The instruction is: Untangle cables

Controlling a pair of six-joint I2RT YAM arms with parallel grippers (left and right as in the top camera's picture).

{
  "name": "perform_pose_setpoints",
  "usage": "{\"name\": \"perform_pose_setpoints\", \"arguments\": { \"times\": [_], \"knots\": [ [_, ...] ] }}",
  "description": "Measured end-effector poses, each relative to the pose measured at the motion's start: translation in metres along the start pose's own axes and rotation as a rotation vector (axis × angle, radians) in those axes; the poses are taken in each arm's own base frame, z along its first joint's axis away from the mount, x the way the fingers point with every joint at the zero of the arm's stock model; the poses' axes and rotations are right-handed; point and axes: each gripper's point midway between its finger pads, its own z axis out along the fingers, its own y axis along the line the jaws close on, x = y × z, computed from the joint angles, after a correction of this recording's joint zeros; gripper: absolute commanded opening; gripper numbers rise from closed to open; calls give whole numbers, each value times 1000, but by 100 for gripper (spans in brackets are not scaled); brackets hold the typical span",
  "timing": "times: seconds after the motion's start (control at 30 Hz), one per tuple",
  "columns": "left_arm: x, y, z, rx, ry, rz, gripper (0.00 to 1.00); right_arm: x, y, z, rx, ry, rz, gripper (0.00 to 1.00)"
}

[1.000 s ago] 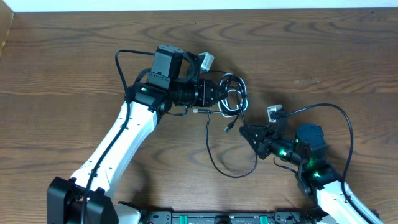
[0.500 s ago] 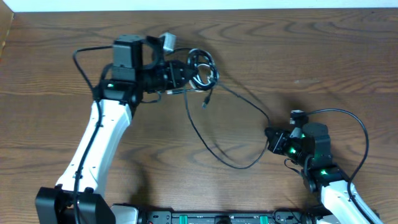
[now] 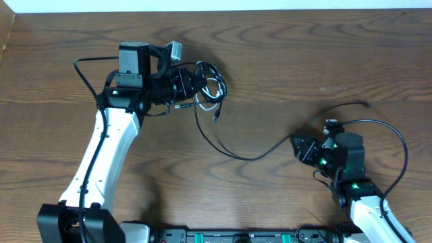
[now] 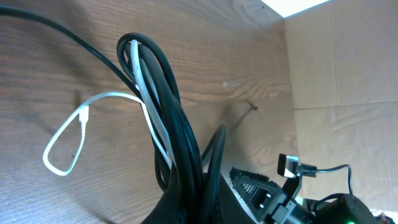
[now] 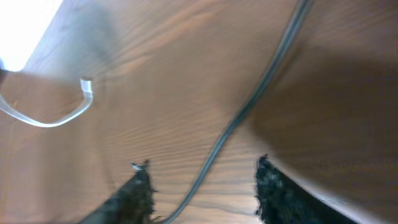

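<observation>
The cables are a bundle (image 3: 210,82) of black cords and one white cord near the table's back left. My left gripper (image 3: 194,86) is shut on this bundle. In the left wrist view the black cords (image 4: 177,124) rise from the jaws, and a white loop (image 4: 62,149) hangs out to the left. One black cable (image 3: 236,155) trails from the bundle in a slack curve to my right gripper (image 3: 298,146). In the right wrist view that cable (image 5: 249,109) lies on the wood and passes between the spread fingers (image 5: 134,193) of the open right gripper (image 5: 202,190), touching neither.
The wooden table (image 3: 324,61) ends at a white strip along the back. A cardboard wall (image 4: 342,68) stands beyond the table in the left wrist view. The right arm's own thick black cable (image 3: 378,125) loops over it. A black rail (image 3: 223,236) runs along the front edge.
My left gripper carried the bundle left and toward the back. The right gripper drew back to the right, pulling one black cable out long, then opened and let it go slack.
</observation>
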Motion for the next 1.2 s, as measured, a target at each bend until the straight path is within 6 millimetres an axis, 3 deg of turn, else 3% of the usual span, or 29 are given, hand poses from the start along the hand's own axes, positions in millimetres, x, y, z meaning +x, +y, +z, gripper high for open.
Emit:
{"name": "perform_pose_setpoints", "arguments": {
  "times": [0.03,0.1,0.2,0.3,0.53,0.77,1.03,1.2],
  "knots": [
    [1,0,1,-1,3,0,8,-1,5,0,-24,-2,-3,69],
    [9,-7,7,4,30,12,8,-10,38,-4,-188,-18,-51,77],
    [18,-16,15,15,56,35,8,-21,69,-12,-335,-49,-61,79],
    [31,-32,25,41,93,75,8,-21,79,-16,-388,-29,-4,78],
    [60,-61,42,100,172,184,8,-16,83,-17,-414,20,83,73],
    [87,-93,38,291,268,327,8,-16,84,-18,-417,29,108,71],
    [95,-106,31,385,303,357,8,-15,84,-18,-419,37,136,58],
    [97,-108,30,404,308,367,8,-15,84,-18,-418,39,139,56]
  ]
}}
